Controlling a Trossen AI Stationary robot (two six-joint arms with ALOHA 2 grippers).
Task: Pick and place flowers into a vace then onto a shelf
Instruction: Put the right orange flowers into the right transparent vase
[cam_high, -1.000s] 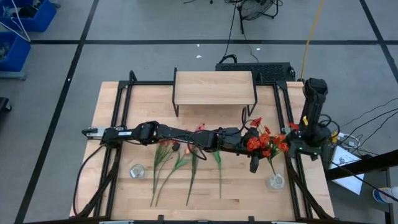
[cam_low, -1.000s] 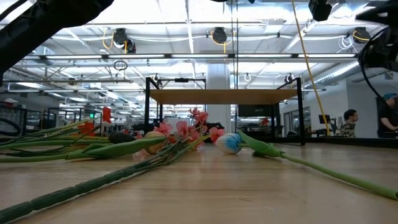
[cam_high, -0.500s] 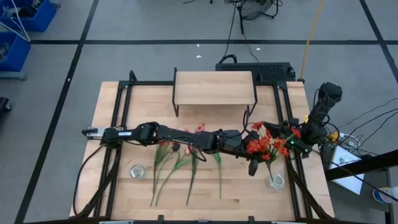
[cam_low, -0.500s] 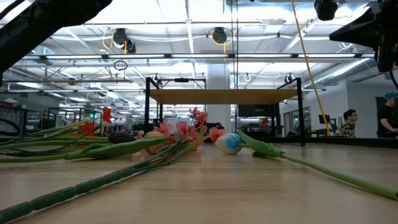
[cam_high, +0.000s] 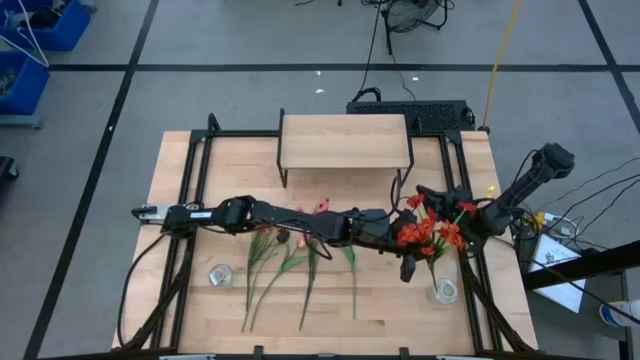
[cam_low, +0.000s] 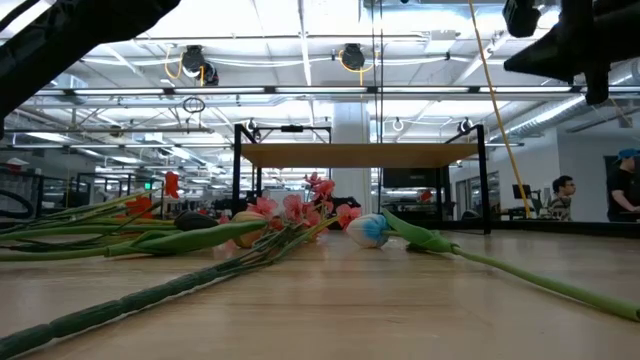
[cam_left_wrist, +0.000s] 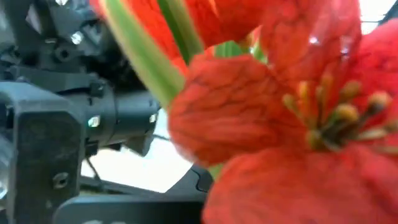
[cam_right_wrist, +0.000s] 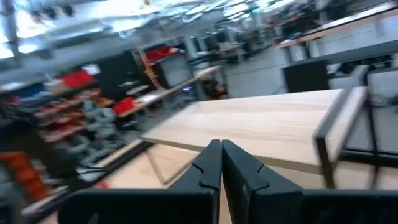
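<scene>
Left arm stretched flat across table from left edge toward right, left gripper raised near right front, finger state hidden; right arm reaching in from right edge, angled down-left, right gripper raised, fingers pressed together with nothing between them.

Table: a light wood tabletop with black rails along its sides.
Far edge: a black box with cables lies on the floor just behind the table.
Floor: grey, crossed by dark lines; blue bins sit well off to one side.
Room: a person is seated in the background under ceiling lights.
</scene>
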